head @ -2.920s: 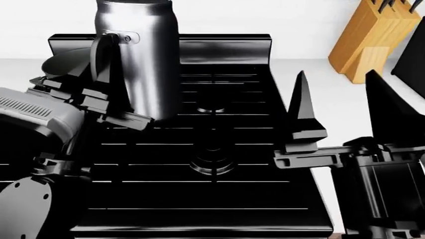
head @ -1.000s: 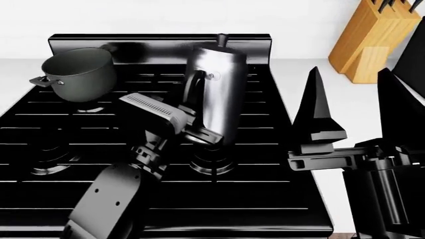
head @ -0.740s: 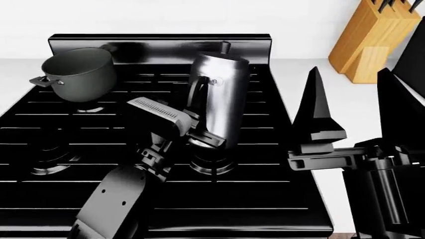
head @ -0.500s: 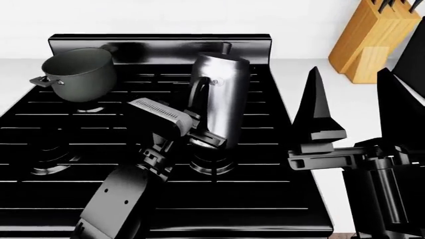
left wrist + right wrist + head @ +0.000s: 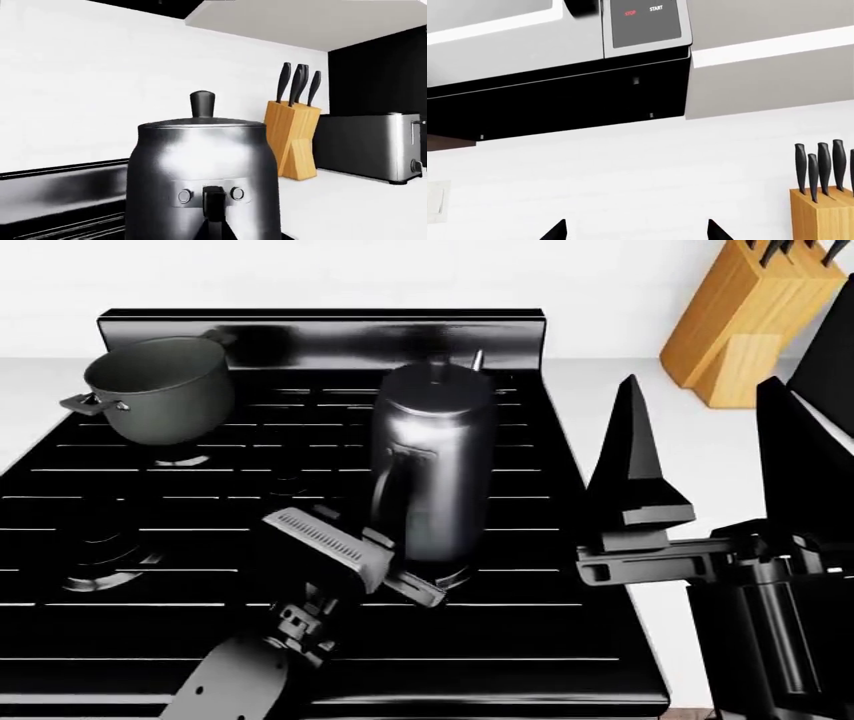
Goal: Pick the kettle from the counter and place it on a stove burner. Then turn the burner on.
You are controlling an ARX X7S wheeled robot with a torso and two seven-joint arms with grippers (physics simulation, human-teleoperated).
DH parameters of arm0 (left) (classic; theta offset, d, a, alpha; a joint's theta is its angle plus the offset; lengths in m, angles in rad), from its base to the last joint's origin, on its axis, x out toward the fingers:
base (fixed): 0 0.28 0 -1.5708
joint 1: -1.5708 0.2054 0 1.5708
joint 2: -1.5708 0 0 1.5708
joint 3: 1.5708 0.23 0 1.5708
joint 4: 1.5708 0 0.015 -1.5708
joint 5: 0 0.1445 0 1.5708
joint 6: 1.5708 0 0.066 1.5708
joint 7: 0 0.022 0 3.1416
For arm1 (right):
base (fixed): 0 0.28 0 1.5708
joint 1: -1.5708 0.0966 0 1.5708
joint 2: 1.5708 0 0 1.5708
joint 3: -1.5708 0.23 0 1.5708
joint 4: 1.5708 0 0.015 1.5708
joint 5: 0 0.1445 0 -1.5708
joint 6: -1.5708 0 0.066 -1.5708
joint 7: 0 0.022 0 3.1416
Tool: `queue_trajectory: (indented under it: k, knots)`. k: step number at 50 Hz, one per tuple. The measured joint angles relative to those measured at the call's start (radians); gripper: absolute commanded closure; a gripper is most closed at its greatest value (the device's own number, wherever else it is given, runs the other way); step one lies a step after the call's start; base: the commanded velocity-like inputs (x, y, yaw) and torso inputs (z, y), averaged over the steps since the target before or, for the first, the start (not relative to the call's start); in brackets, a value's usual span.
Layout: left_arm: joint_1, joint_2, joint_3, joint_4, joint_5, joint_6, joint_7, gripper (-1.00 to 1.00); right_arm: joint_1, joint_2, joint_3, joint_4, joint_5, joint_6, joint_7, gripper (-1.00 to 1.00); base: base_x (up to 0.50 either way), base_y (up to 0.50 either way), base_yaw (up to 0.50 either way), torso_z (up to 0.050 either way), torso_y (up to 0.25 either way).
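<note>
Kettle [image 5: 430, 465] stands upright on the stove [image 5: 561, 640], over the front burner [image 5: 447, 575] of the middle column, its dark loop handle facing my left tool [image 5: 400, 575]. That tool sits at the handle's upper part, well above the kettle's base; I cannot tell whether it is closed on the handle or slack. From the left wrist the kettle [image 5: 203, 185] fills the middle of the view, knobbed lid on top. My right tool [image 5: 701, 455] hangs spread wide and empty over the stove's right edge, fingers pointing up. Near the stove's back left corner sits a dark grey pot [image 5: 158, 385]. On the table to the right stand a knife block [image 5: 747, 320] and a toaster [image 5: 370, 145].
</note>
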Motion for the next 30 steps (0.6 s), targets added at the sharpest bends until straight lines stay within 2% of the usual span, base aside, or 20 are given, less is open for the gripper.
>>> queue_trajectory:
  k: [18, 19, 30]
  knots:
    - [0.111, -0.052, 0.027, -0.003, 0.028, 0.023, -0.015, 1.00, 0.010, 0.006, -0.013, -0.003, 0.004, -0.005, 0.007, -1.00, 0.00, 0.00, 0.00, 0.000, 0.000]
    - [0.113, -0.053, 0.026, -0.002, 0.028, 0.025, -0.016, -1.00, 0.010, 0.006, -0.013, -0.002, 0.004, -0.006, 0.007, -1.00, 0.00, 0.00, 0.00, 0.000, 0.000]
    - [0.136, -0.063, 0.027, -0.010, 0.025, 0.021, -0.031, -1.00, 0.013, 0.009, -0.020, 0.001, 0.004, -0.012, 0.007, -1.00, 0.00, 0.00, 0.00, 0.000, 0.000]
